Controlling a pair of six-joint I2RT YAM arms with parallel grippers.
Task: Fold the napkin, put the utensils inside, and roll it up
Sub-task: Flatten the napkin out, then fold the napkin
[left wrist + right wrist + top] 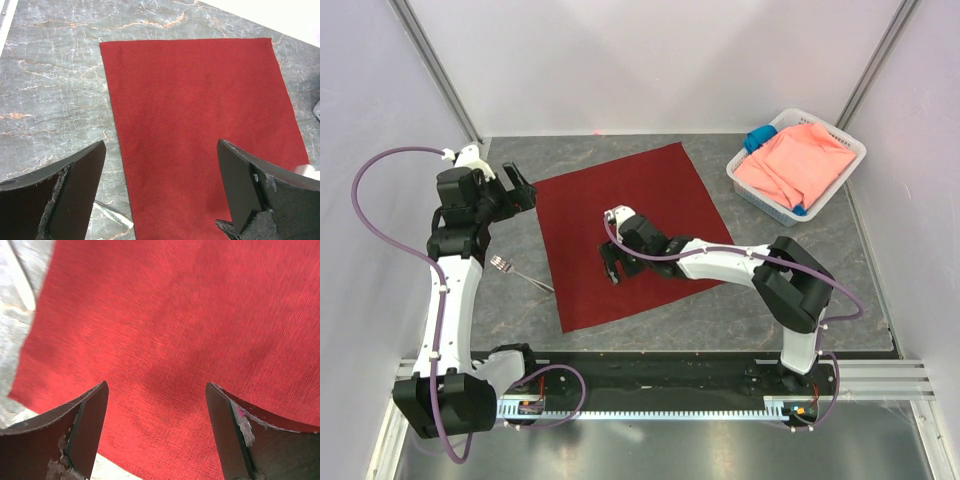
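Observation:
The dark red napkin [620, 200] lies flat and unfolded on the grey marbled table; it also shows in the middle and right of the left wrist view [200, 125] and fills the right wrist view [175, 330]. A silvery fork [515, 270] lies on the table just left of the napkin's left edge; its handle tip shows in the left wrist view [114, 214] and in the right wrist view [22, 282]. My left gripper [520, 186] is open and empty, above the napkin's far-left corner. My right gripper [613, 264] is open and empty, low over the napkin's near-left part.
A white basket [844, 182] at the far right holds a salmon-pink cloth [795, 165] and a small blue cloth [758, 137]. White walls with metal posts close in the back and sides. The black arm rail [660, 375] runs along the near edge.

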